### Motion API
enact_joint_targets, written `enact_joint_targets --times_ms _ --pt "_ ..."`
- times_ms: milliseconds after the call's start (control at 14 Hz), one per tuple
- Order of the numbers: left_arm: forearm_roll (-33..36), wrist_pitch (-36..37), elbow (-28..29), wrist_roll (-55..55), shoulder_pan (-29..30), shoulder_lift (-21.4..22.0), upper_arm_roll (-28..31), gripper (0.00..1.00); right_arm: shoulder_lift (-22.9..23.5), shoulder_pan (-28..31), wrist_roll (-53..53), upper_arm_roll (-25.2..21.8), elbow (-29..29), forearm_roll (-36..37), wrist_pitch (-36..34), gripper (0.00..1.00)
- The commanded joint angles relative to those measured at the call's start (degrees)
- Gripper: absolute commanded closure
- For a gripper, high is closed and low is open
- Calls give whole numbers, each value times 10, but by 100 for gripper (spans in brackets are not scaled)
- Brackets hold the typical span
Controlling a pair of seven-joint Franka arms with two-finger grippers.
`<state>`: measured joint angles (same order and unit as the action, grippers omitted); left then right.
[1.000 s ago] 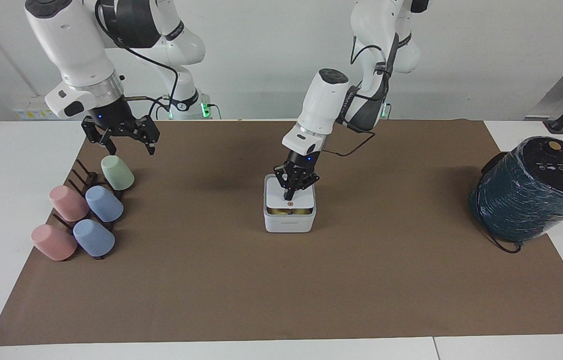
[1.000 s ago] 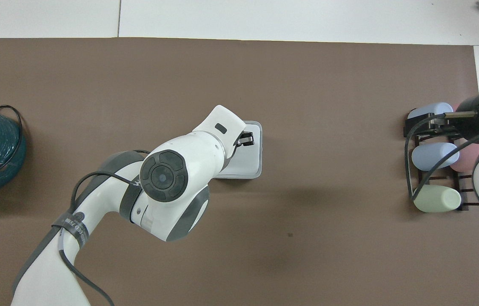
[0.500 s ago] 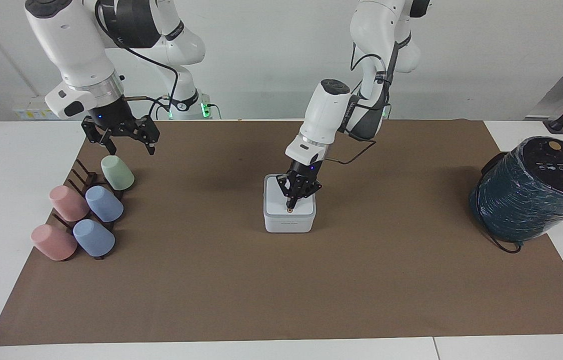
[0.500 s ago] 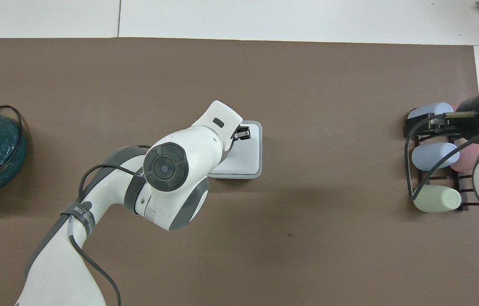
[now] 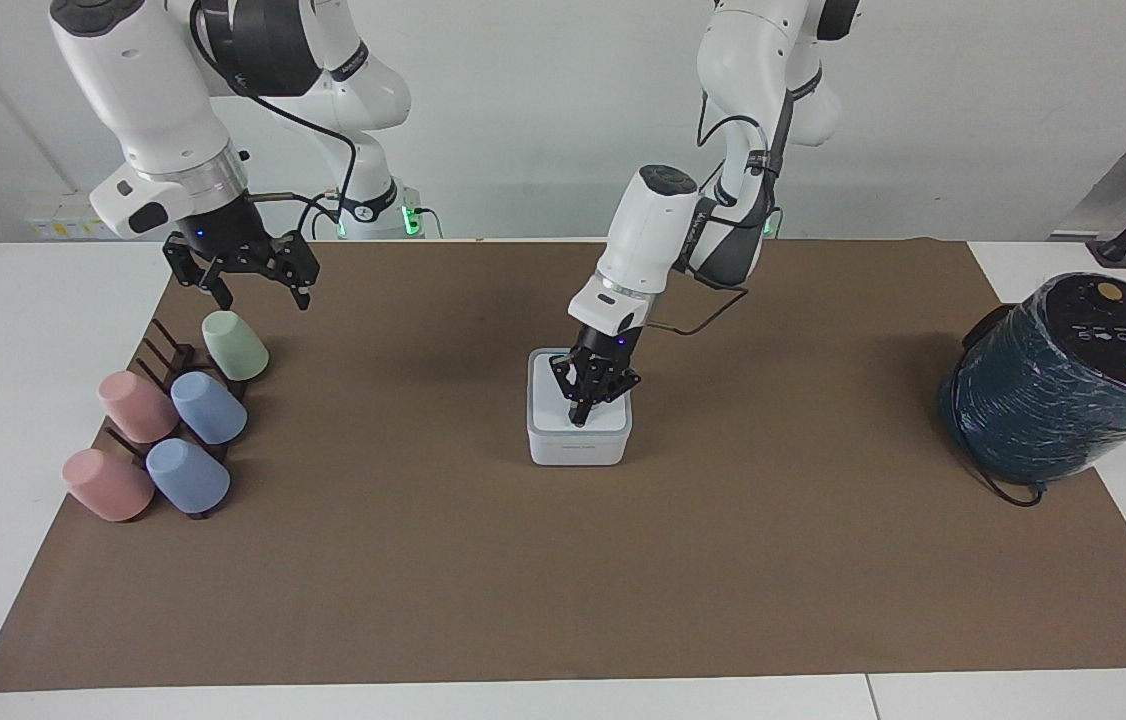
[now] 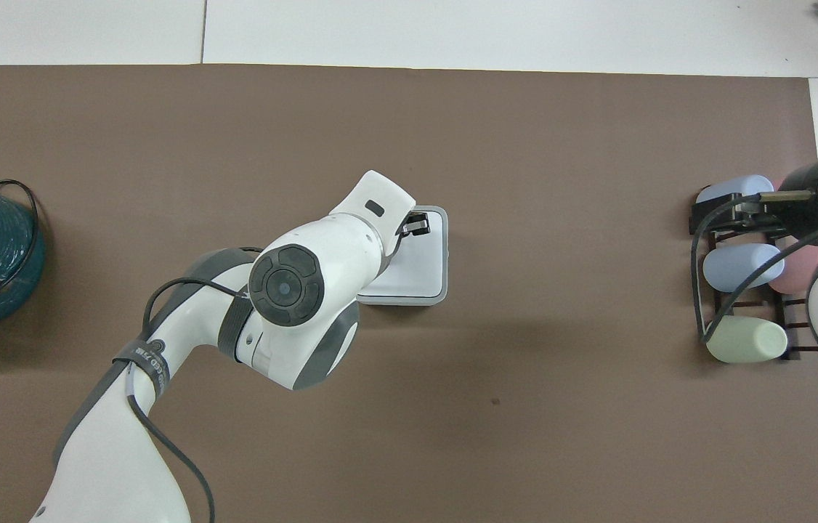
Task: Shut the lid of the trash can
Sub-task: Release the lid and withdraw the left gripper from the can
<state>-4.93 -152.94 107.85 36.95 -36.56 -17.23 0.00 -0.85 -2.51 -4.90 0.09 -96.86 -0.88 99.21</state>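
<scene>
The white square trash can (image 5: 579,450) stands mid-table on the brown mat; it also shows in the overhead view (image 6: 427,272). Its white lid (image 5: 551,408) lies flat on the box, with no gap showing at the front. My left gripper (image 5: 578,420) is shut, pointing down, with its tip touching the lid near the edge farthest from the robots. The tip hides the orange dot. In the overhead view the left arm covers much of the box, with the gripper (image 6: 418,226) over it. My right gripper (image 5: 261,293) is open and waits high up by the blue cups.
A dark rack (image 5: 163,355) at the right arm's end holds the green cup, two blue cups (image 5: 208,407) and two pink cups (image 5: 136,405). A large teal wrapped cylinder (image 5: 1063,385) with a cable stands at the left arm's end of the mat.
The lid went from partly raised, with yellow contents showing under it, to flat on the box. My left gripper pressed down with it. The right arm has not moved.
</scene>
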Motion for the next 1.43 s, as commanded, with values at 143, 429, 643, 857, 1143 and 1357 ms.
enact_joint_targets --times_ms 143,429,643,857,1143,1357 --pt "-1 211 -134 -17 32 -21 4 88 -13 7 10 3 -12 -5 -2 0" --pt "-2 387 -224 -91 95 -18 -1 85 -13 7 10 3 -12 -5 -2 0" --pt "-1 512 -281 -179 143 -14 8 84 -12 7 11 3 -12 -5 -2 0" --pt "-1 577 -293 -271 219 -4 9 81 -13 7 10 3 -12 -5 -2 0" --pt "1 628 -293 -393 304 29 9 81 -13 7 10 3 -12 -5 -2 0" --pt "40 654 -293 -449 337 48 9 78 -13 7 10 3 -12 -5 -2 0"
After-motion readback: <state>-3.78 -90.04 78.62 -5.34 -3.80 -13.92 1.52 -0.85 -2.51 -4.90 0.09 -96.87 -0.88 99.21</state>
